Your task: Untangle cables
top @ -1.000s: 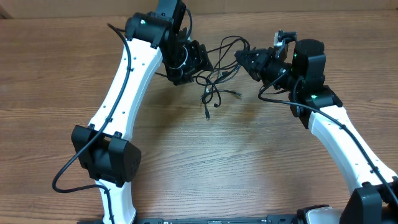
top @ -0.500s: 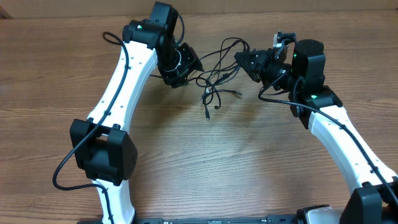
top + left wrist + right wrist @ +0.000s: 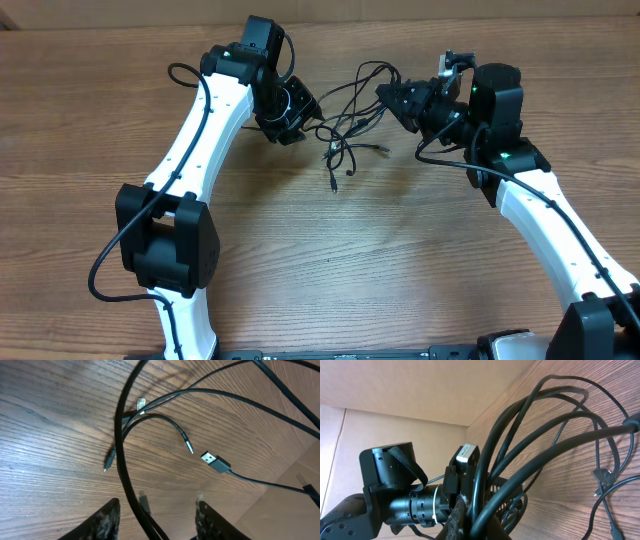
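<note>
While the right gripper (image 3: 386,94) is clamping the bunched cables (image 3: 352,125), seemingly as an anchor, the left gripper (image 3: 157,510) is straddling one strand (image 3: 121,455), jaws half-open, gripping nothing.

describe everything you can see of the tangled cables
The cables are several thin black cords, smooth and rubbery-looking, looped over each other at the far middle of the wooden table. Ends show a flat silver-tipped USB plug and slim metal-tipped pins. The right hand is shut on a bunch of strands; one strand runs through the open left hand.
</note>
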Action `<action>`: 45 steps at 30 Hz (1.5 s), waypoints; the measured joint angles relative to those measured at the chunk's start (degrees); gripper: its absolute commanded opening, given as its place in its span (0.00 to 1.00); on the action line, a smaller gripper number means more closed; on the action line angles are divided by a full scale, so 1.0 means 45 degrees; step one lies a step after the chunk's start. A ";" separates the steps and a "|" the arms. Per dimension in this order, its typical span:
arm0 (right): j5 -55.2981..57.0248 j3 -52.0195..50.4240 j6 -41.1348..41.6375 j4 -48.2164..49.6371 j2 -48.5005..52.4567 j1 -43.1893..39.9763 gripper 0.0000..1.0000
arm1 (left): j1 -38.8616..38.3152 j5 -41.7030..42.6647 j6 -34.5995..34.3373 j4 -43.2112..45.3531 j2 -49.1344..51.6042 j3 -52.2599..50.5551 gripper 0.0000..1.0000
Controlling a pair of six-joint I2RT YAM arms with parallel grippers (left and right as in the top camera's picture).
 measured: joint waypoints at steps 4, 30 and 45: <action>-0.0010 0.0000 -0.0010 0.0005 0.0000 0.0000 0.04 | 0.0068 0.0340 -0.0010 0.0005 0.0000 -0.0005 0.45; -0.0146 0.0000 -0.0024 -0.0432 0.0000 0.0000 0.04 | 0.0699 0.0476 -0.0175 -0.0782 0.0000 -0.0005 0.04; -0.0559 0.0000 -0.2123 -0.3215 0.0000 -0.0593 0.04 | 0.6703 -0.2273 0.2477 -0.2735 0.0000 -0.0005 0.16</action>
